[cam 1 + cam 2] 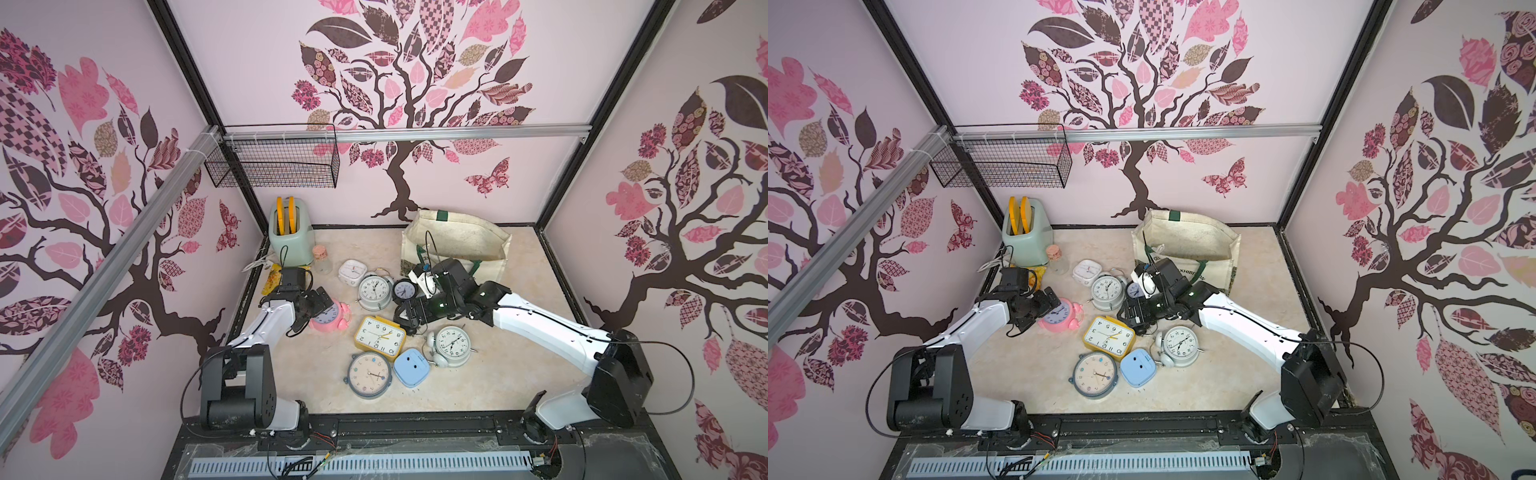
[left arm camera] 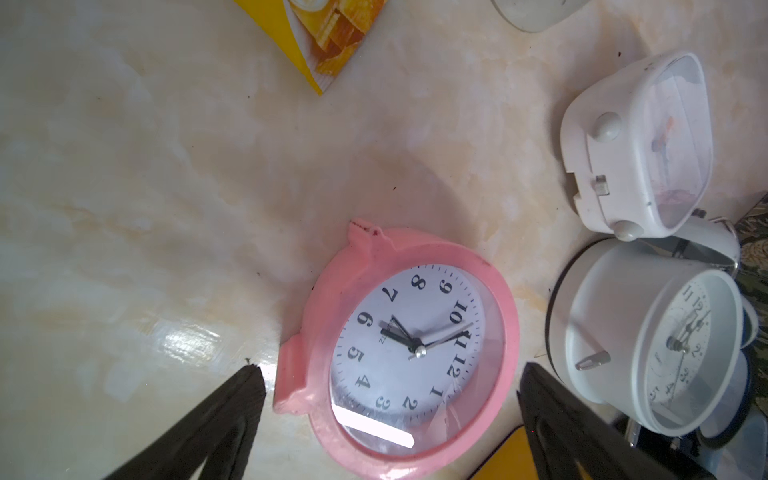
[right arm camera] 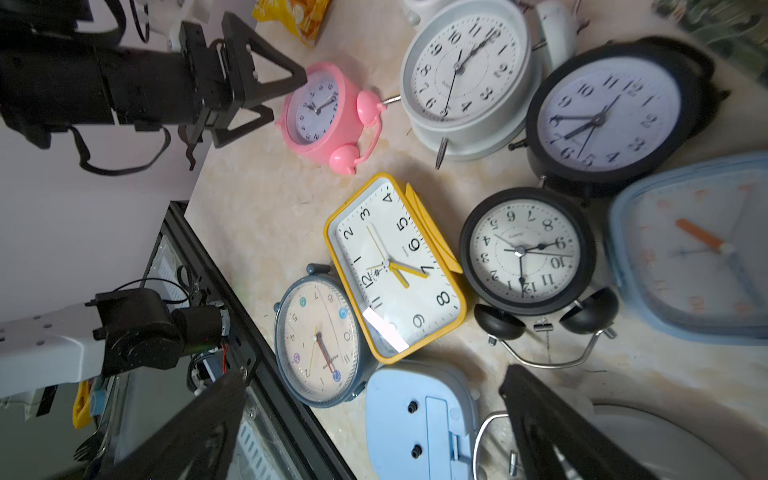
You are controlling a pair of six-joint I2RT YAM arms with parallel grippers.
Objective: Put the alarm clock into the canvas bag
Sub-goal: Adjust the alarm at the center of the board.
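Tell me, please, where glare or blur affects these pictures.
Left wrist view: a white glare strip on the glass of the pink clock, a sheen on the table. Right wrist view: similar glare on the yellow clock; the blue clock with the orange hand is blurred. Both top views: sharp, evenly lit.

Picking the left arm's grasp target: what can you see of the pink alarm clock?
The pink alarm clock is round, plastic by the look, with a white dial, black numerals and hands under a clear cover showing glare. Two pink bells and a handle sit at its top, two feet opposite. It lies face up on the marbled table, apart from the neighbouring clocks. The open left gripper hovers at its feet end; contact is unclear.
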